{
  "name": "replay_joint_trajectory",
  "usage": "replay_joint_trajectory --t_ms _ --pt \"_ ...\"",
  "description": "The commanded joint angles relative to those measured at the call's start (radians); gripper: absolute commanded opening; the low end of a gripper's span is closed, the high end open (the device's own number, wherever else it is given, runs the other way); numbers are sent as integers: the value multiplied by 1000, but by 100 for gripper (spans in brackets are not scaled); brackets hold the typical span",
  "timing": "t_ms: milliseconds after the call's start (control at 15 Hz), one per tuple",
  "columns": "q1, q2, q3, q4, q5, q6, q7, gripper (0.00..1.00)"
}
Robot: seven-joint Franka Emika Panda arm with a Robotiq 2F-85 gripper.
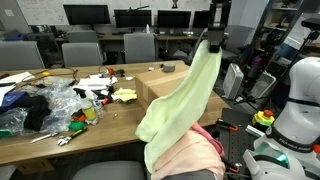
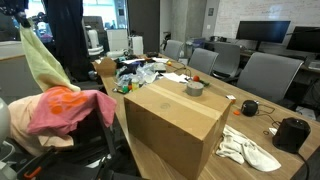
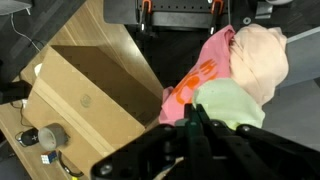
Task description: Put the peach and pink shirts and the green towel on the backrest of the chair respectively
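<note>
Pincer (image 1: 213, 40), upper right of frame, closed tight on pale yellow-green cloth towel (image 1: 185, 95), which hangs diagonally toward lower centre. Rose pink shirt (image 3: 205, 65) and pale peach shirt (image 3: 262, 55) lie bunched beneath its lower end.

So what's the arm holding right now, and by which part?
The green towel, with the jaws shut on its upper end; the rest of the cloth hangs loose below.

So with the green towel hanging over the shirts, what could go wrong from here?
The green towel hangs long from the shut gripper; released here, it might slide off the pile instead of draping. Its lower end seems to reach the peach shirt and pink shirt below, so moving sideways could drag them off.
</note>
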Motion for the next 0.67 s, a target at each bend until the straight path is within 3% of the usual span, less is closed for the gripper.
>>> replay_joint_trajectory --t_ms 0,600 --pt "-32 -137 -24 -190 27 61 -42 1" --pt "-115 -152 -113 -404 82 104 -113 1"
